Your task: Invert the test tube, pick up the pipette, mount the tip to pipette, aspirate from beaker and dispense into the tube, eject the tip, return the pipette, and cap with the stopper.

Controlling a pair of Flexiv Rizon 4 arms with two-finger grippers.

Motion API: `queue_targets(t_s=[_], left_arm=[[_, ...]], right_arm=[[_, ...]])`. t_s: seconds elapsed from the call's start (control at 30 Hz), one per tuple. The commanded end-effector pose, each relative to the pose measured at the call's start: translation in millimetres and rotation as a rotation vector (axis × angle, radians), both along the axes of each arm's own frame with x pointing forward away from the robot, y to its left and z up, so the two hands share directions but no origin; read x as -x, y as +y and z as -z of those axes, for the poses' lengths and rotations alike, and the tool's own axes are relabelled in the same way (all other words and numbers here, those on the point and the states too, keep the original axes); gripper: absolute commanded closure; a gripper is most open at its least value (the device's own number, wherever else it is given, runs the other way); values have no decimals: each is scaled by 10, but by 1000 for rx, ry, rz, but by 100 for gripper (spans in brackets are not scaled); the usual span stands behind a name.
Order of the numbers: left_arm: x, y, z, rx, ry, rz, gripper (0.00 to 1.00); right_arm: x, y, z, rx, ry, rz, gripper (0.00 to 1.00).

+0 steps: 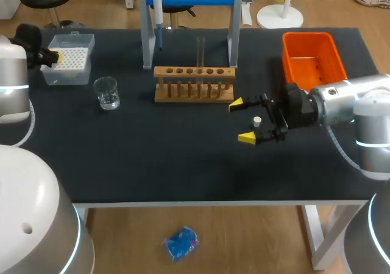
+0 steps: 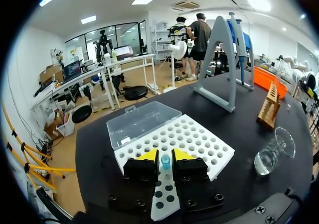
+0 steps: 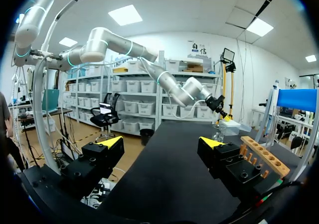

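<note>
Left claw (image 2: pixel 165 155): low over the tip box (image 2: pixel 199 139) at the worktop's (image 1: pixel 183 158) far left corner, a blue tip (image 2: pixel 165 161) at its yellow ends; grip on it could not be determined. Right claw (image 1: pixel 242 121): spread wide, right of centre, a white stopper (image 1: pixel 258 120) within its span. Test tube (image 1: pixel 200 50) stood upright in the wooden rack (image 1: pixel 194 91), mid-worktop toward the far edge. Pipette (image 1: pixel 157 9) hung on its stand (image 1: pixel 147 42) behind. Beaker (image 1: pixel 107 94) sat left of the rack. Orange bin (image 1: pixel 311 61) occupied the far right corner.
</note>
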State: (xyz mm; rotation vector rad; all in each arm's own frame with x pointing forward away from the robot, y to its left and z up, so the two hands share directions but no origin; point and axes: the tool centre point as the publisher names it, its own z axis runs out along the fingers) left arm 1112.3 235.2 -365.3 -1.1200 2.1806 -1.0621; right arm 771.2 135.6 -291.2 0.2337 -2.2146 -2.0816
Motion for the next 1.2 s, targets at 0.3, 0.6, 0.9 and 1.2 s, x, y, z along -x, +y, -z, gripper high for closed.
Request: queue_targets(t_s=[0.3, 0.6, 0.9, 1.2], left_arm=[[-8, 14, 30, -8, 7, -3, 100], [-12, 15, 24, -8, 2, -2, 100], [1, 19, -25, -5, -2, 0, 100], [29, 14, -100, -10, -6, 1, 100]], right_arm=[[7, 2, 1, 1, -1, 1, 0], [7, 2, 1, 1, -1, 1, 0], [7, 2, 1, 1, -1, 1, 0], [7, 2, 1, 1, -1, 1, 0]])
